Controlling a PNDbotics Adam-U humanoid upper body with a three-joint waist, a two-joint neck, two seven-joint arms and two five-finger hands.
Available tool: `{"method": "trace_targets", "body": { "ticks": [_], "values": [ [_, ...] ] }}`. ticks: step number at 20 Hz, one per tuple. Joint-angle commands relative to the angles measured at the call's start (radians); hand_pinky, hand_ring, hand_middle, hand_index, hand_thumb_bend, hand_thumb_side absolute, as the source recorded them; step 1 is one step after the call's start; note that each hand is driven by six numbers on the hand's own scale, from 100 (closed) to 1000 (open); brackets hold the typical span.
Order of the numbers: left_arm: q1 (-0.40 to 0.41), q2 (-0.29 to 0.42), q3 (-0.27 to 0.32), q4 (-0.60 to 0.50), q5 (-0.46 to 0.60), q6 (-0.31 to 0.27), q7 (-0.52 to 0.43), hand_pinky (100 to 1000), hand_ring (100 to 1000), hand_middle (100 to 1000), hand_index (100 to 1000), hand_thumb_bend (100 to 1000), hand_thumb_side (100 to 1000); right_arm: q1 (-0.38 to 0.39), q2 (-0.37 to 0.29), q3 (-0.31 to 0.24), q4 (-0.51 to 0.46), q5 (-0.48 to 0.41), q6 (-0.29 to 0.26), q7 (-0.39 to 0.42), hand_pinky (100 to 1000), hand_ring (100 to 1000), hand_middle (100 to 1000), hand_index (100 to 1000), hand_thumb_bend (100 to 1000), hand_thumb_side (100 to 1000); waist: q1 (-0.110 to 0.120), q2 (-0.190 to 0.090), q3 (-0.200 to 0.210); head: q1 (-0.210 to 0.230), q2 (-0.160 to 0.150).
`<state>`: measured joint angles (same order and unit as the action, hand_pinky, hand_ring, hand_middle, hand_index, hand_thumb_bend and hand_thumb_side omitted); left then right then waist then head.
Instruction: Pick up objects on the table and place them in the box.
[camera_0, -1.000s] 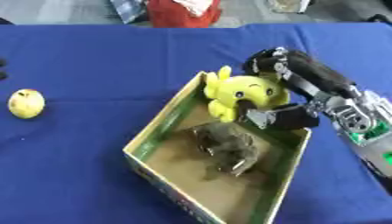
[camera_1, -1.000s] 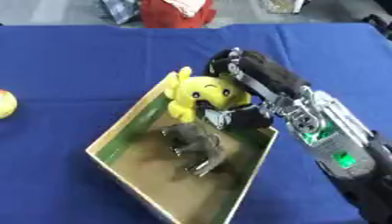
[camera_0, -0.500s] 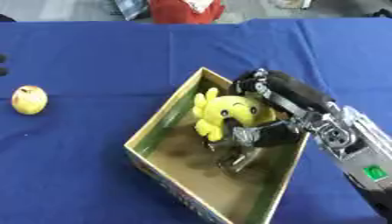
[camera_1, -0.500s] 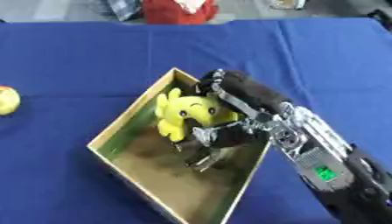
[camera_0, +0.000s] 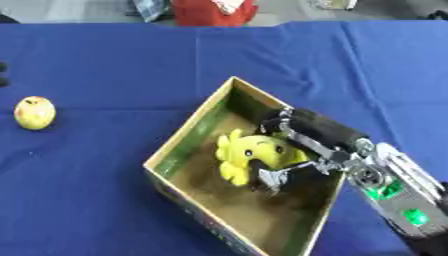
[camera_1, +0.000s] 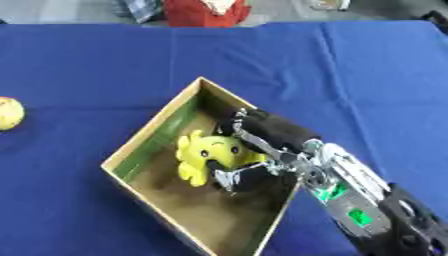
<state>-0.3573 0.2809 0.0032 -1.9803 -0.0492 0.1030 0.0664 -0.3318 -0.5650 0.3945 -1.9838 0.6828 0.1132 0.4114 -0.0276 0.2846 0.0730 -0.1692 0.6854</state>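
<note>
A yellow plush toy (camera_0: 250, 154) lies low inside the open cardboard box (camera_0: 187, 136) at the middle of the blue table. My right hand (camera_0: 304, 134) reaches into the box from the lower right, its fingers and thumb curled round the toy. A yellow ball-like object with red marks (camera_0: 35, 112) sits on the cloth far to the left, well apart from the box. A small dark shape (camera_0: 3, 75) shows at the left edge; I cannot tell whether it belongs to my left hand.
A red object (camera_0: 214, 11) and other items stand beyond the table's far edge. Blue cloth (camera_0: 105, 60) stretches between the box and the far edge. My right forearm (camera_0: 402, 200) with green lights crosses the lower right corner.
My right hand has carried the yellow plush toy from the box's far rim down into the box. The grey object seen inside earlier is now covered.
</note>
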Motion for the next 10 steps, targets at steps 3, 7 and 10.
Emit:
{"method": "trace_targets", "body": {
  "ticks": [3,7,10],
  "values": [
    [-0.003,0.008,0.013,-0.020,-0.003,0.006,0.002,584,618,691,824,100,1000,0.005,-0.008,-0.015,-0.016,0.053,-0.015,0.043,928,935,689,896,100,692,-0.002,-0.015,-0.002,0.005,-0.006],
    [-0.002,0.008,0.014,-0.020,-0.003,0.007,0.003,584,618,692,824,100,1000,0.011,-0.011,-0.028,-0.016,0.074,-0.028,0.047,953,968,744,927,415,780,-0.006,-0.016,-0.001,0.007,-0.007],
    [-0.002,0.008,0.015,-0.020,-0.004,0.008,0.004,584,619,692,824,100,1000,0.015,-0.014,-0.042,-0.016,0.074,-0.043,0.036,958,974,758,945,607,798,-0.007,-0.016,0.000,0.008,-0.008]
  ]
}}
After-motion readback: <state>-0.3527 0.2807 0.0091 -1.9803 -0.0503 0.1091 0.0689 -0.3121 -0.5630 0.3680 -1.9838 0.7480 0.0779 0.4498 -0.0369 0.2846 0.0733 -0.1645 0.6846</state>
